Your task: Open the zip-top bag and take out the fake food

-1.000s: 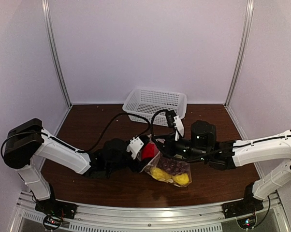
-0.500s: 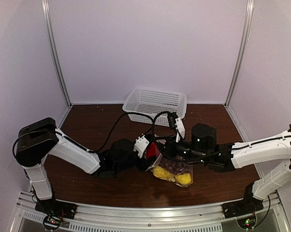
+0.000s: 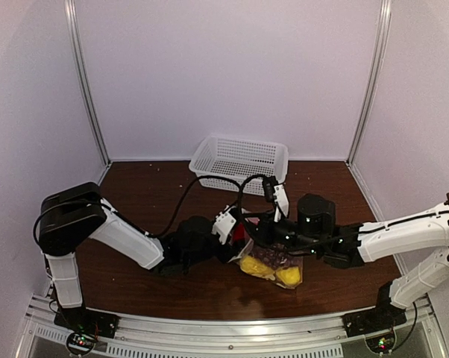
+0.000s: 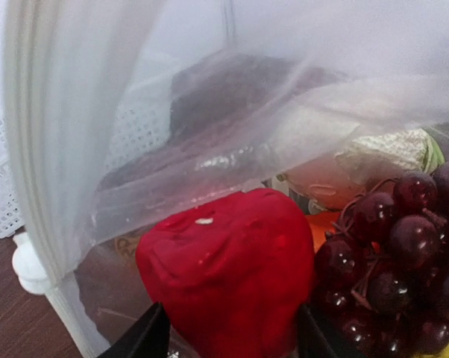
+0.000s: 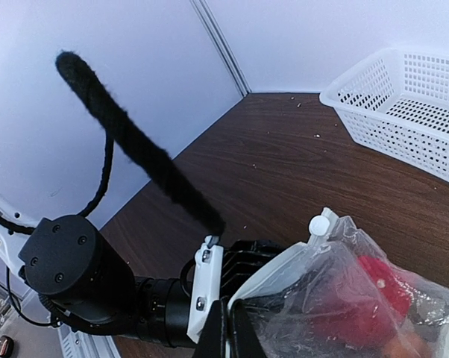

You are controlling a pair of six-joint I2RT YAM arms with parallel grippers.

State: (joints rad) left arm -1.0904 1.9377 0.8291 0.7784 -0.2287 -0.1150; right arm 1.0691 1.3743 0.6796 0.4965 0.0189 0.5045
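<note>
The zip-top bag (image 3: 275,262) lies at the table's middle with its mouth facing left. My left gripper (image 3: 236,239) reaches into the mouth. In the left wrist view its jaws (image 4: 232,339) press both sides of the red piece (image 4: 228,276), under the bag's film (image 4: 98,149). The purple grapes (image 4: 403,246), an orange piece (image 4: 325,224) and the white lumpy piece (image 4: 381,153) lie beside it. Yellow pieces (image 3: 256,268) sit at the bag's bottom. My right gripper (image 3: 265,235) is shut on the bag's upper rim (image 5: 284,272) and holds it up, its jaws (image 5: 228,332) pinched.
The white lattice basket (image 3: 239,158) stands at the back, behind the bag; it also shows in the right wrist view (image 5: 403,112). The bag's white zip slider (image 5: 319,224) sits at the rim's end. A black cable (image 5: 135,142) arcs over the left wrist.
My left arm has pushed to the right, deeper into the bag's mouth. The bag and my right gripper have shifted a little to the right with it.
</note>
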